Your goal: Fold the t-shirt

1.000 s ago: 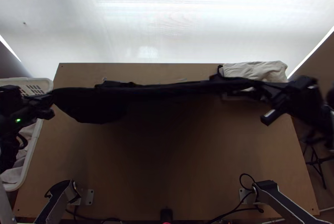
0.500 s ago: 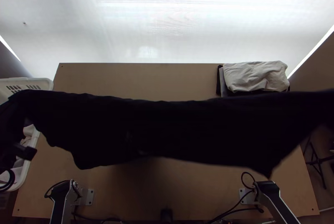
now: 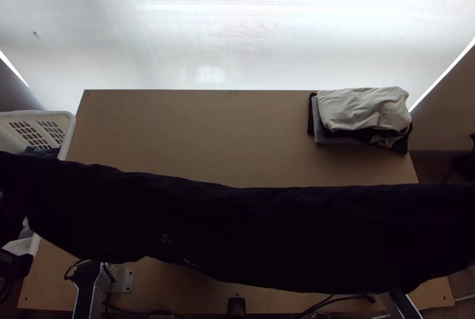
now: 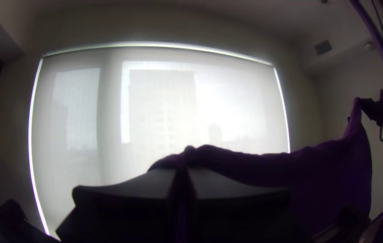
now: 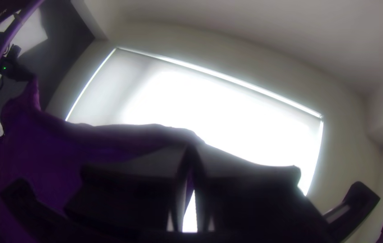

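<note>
Filling the top view's far side, a pale blind (image 3: 237, 28) hangs beyond the bench (image 3: 196, 135), which is light wood w/ a dark shadow toward its near part. Next in size, the t-shirt (image 3: 237, 230), v. dark (purple in the wrist views), is held up btwn the two grippers, stretched sideways over the near half of the bench & hanging in loose folds. Its upper edge dips a bit in the middle; its lower edge is uneven. It runs out past the top view's R edge & hides pt of the white basket (image 3: 70, 122), which stands at the bench's L side w/ dark cloth (image 3: 41, 151) & light cloth (image 3: 21, 246) in it.

L arm (image 3: 86, 283) & R arm (image 3: 404, 306) show in pt at the near edge, cloth over bits of both. Far R corner of bench: a folded pile, beige cloth (image 3: 362, 111) on top, grey & black layers under.

L gripper (image 3: 16, 264) is at the top view's L edge; in its own wrist view its fingers (image 4: 232, 184) are closed w/ the shirt's upper edge pinched btwn. R gripper (image 5: 190, 150): fingertips together on the other end of that edge, narrow gap lower down btwn the fingers. Smallest: a pale mark (image 3: 166, 239) on the shirt, too faint to make out.
</note>
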Controlling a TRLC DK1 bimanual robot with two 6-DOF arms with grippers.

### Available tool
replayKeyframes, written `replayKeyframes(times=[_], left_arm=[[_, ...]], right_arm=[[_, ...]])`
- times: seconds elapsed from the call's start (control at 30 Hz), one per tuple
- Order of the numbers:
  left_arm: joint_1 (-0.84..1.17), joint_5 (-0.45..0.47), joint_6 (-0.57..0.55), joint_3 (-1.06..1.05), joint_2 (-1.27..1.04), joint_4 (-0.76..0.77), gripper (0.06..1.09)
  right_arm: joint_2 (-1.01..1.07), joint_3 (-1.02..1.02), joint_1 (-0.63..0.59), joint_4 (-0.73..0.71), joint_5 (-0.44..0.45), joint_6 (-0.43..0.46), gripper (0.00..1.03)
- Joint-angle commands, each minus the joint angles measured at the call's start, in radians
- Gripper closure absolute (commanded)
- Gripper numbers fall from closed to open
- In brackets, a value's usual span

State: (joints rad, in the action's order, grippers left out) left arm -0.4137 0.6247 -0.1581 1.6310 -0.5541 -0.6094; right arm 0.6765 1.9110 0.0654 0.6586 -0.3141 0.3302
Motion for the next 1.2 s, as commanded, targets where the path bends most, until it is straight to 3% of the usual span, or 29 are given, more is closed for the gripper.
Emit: replayKeyframes(times=[0.0, 0.23, 0.4, 0.6, 0.83, 1.17], left_arm=[[0.082, -0.071, -0.054, 0.029, 0.005, 0.073, 1.05], [0.214, -0.042, -0.162, 0.122, -0.013, 0.026, 1.05], [0.285, 0.035, -0.219, 0.185, -0.046, -0.089, 1.05], [0.363, 0.047, -0.164, 0.280, -0.072, -0.228, 1.05], [0.389, 0.027, -0.159, 0.357, -0.089, -0.243, 1.05], [0.400, 0.001, -0.164, 0.480, -0.139, -0.243, 1.05]], right_arm=[[-0.009, -0.035, 0.020, -0.057, 0.004, -0.020, 1.00], [-0.012, 0.014, 0.062, -0.031, 0.001, -0.069, 1.00], [0.044, 0.120, 0.066, 0.095, -0.043, -0.115, 1.00], [0.106, 0.249, 0.062, 0.248, -0.088, -0.122, 1.00], [0.144, 0.335, 0.085, 0.251, -0.088, -0.197, 1.00], [0.178, 0.359, 0.076, 0.251, -0.106, -0.214, 1.00]])
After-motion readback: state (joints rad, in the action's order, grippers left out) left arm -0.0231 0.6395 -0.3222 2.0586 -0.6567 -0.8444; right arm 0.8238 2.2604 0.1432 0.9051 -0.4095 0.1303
